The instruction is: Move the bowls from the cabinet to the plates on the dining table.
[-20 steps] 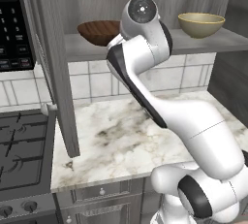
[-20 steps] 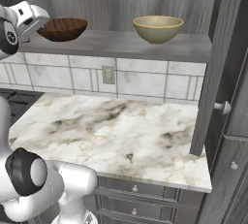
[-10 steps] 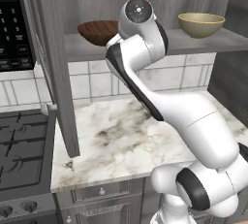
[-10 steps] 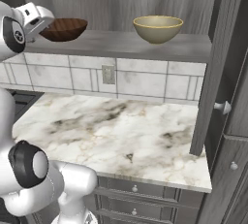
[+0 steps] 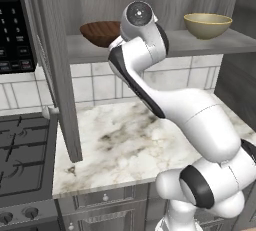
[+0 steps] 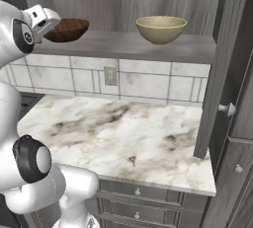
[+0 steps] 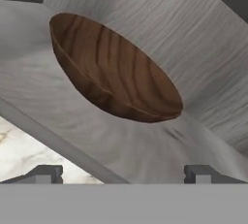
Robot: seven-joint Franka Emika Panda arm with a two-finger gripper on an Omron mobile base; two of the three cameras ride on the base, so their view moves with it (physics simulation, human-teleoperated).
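From the left base view, you have the arm raised to the cabinet shelf (image 5: pixel 90 50) where the brown bowl (image 5: pixel 100 31) sits. The right base view puts the tan bowl (image 6: pixel 161 28) well apart. In the hand view, your pincer (image 7: pixel 123 173) gapes wide, empty, lined up short of the brown bowl.

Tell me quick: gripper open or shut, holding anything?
Gripper: open and empty, fingertips spread wide, pointed at the dark wooden bowl on the cabinet shelf, not touching it.

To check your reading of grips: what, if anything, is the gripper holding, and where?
Nothing. The gripper is open, short of the wooden bowl on the cabinet shelf.
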